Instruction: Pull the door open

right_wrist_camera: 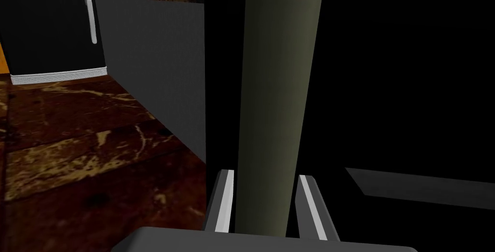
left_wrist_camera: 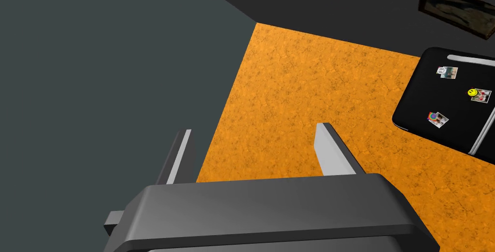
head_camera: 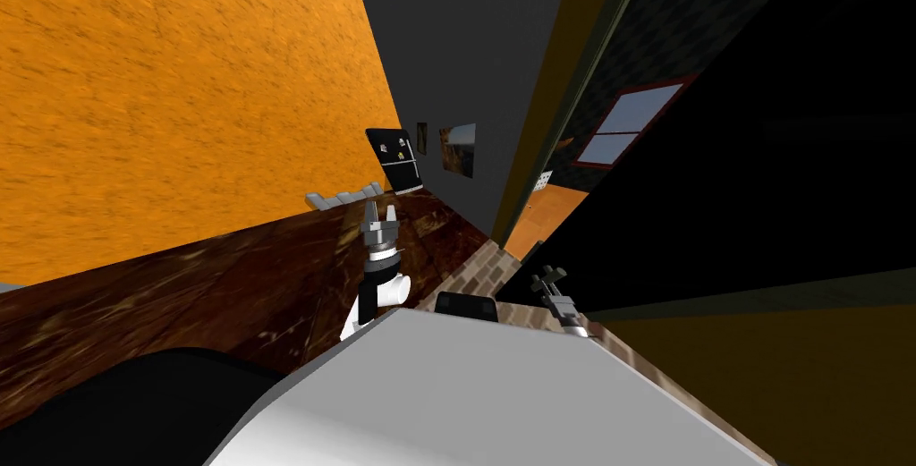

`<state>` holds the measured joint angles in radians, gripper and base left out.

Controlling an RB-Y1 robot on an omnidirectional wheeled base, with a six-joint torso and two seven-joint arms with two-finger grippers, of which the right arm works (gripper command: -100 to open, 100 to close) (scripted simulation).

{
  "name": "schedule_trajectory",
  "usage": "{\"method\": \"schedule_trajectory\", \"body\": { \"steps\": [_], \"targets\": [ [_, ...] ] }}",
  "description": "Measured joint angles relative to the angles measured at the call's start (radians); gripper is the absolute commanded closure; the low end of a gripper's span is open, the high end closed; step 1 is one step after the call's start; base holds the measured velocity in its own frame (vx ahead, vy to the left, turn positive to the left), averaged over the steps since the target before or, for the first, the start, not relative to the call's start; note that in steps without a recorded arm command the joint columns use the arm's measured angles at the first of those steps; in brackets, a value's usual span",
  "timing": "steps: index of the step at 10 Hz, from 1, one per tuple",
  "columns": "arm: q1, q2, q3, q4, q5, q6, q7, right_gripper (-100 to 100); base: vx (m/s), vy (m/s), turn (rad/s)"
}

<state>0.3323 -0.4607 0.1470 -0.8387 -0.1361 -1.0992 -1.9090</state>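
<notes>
**Tool state.** Our right gripper (right_wrist_camera: 266, 174) is clamped on the door (right_wrist_camera: 275, 94). We take the olive-green upright slab to be the door's free edge, and one thin blade presses each of its faces. A grey wall (right_wrist_camera: 154, 70) stands just beside the slab on one side, and a black area lies on the other. Our left gripper (head_camera: 380, 224) is held out over the dark wood floor (right_wrist_camera: 72, 142), blades apart and holding nothing.

**Risks, in our judgement.**
- **Slip:** The blades hold only a narrow strip of a smooth edge. A straight pull would let them slide off, because the edge travels in an arc.
- **Twist:** If the wrist does not turn with the door, the blades will be levered sideways and the hold will be lost.
- **Collision:** We stand close to the door. As it swings toward us it may meet our body or the idle left arm unless the base backs away.
</notes>
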Motion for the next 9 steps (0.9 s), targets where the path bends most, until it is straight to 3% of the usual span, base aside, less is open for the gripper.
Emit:
{"method": "schedule_trajectory", "body": {
  "steps": [9],
  "targets": [
    [-0.016, -0.020, 0.014, 0.067, 0.020, -0.067, -0.032, 100, -0.168, -0.054, 0.121]
  ]
}}
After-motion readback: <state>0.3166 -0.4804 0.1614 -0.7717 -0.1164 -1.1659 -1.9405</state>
